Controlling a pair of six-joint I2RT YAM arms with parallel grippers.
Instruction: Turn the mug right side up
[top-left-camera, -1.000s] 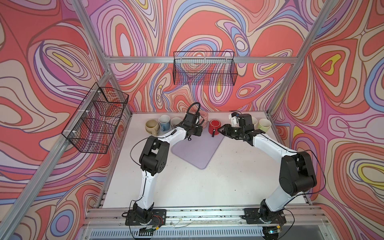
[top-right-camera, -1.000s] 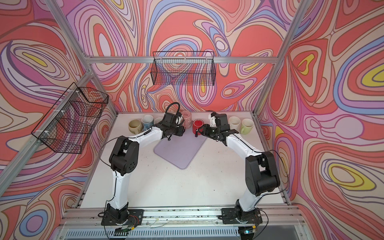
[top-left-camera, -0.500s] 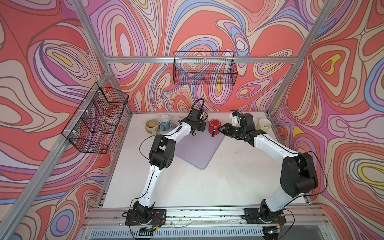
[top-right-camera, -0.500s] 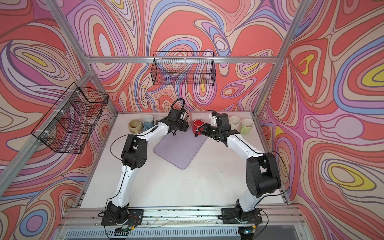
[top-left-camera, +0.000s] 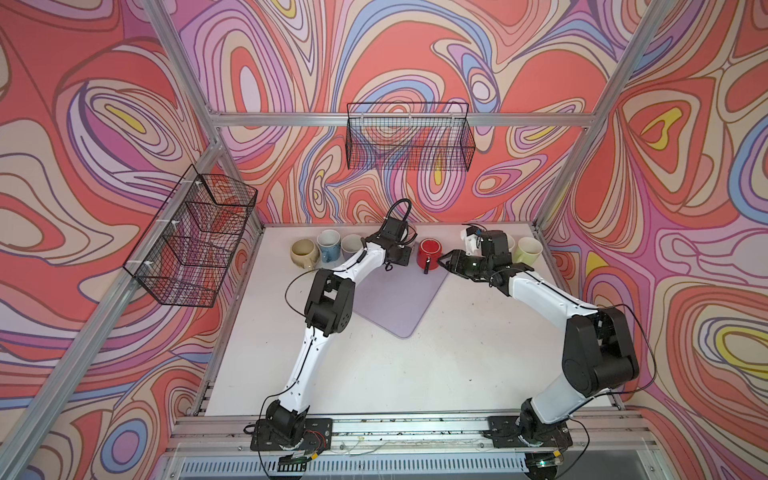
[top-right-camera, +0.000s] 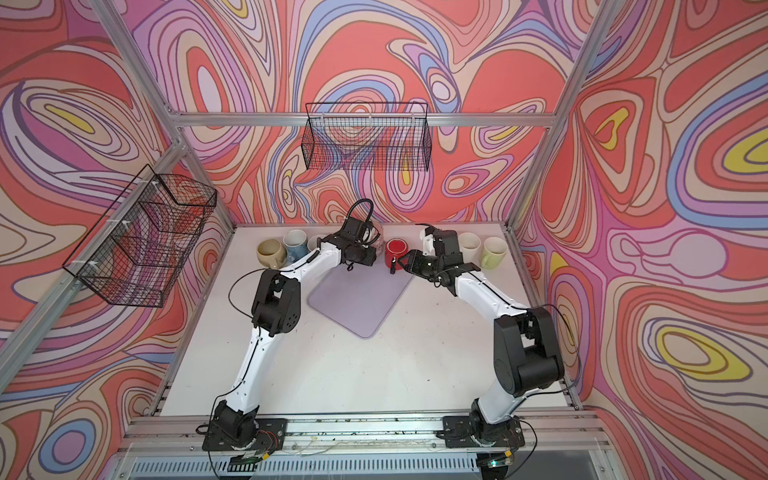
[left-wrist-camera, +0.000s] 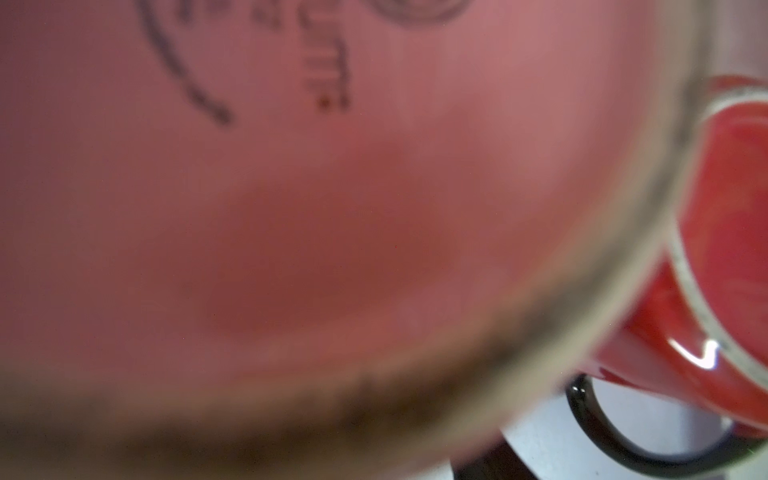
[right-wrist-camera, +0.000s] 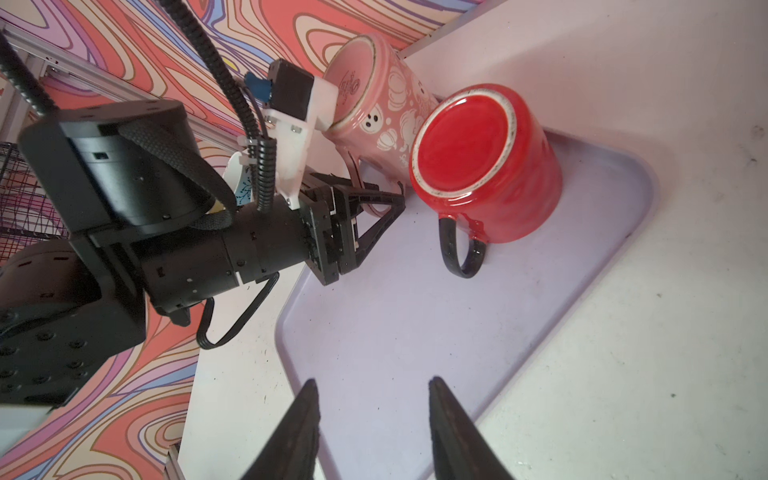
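Note:
Two mugs stand base-up at the back of the purple mat (right-wrist-camera: 415, 316). The red mug (top-left-camera: 430, 250) (right-wrist-camera: 486, 162) has a black handle. Next to it and touching it is a pink mug with white pumpkins (right-wrist-camera: 390, 104). Its base fills the left wrist view (left-wrist-camera: 291, 208), with the red mug (left-wrist-camera: 731, 249) at the edge. My left gripper (right-wrist-camera: 400, 201) has its fingers at the pink mug's handle, seen side-on, so their gap is hidden. Just right of the red mug, my right gripper (right-wrist-camera: 372, 380) (top-left-camera: 444, 261) hangs open and empty over the mat.
Upright mugs line the back edge: beige (top-left-camera: 303, 253), blue (top-left-camera: 329, 243) and white (top-left-camera: 352, 243) on the left, pale green (top-left-camera: 528, 249) on the right. Wire baskets hang on the back wall (top-left-camera: 409, 141) and the left wall (top-left-camera: 195, 241).
The left arm's elbow has swung to the right and its gripper has edged right, now covering the pink mug from above. The right arm has barely moved.

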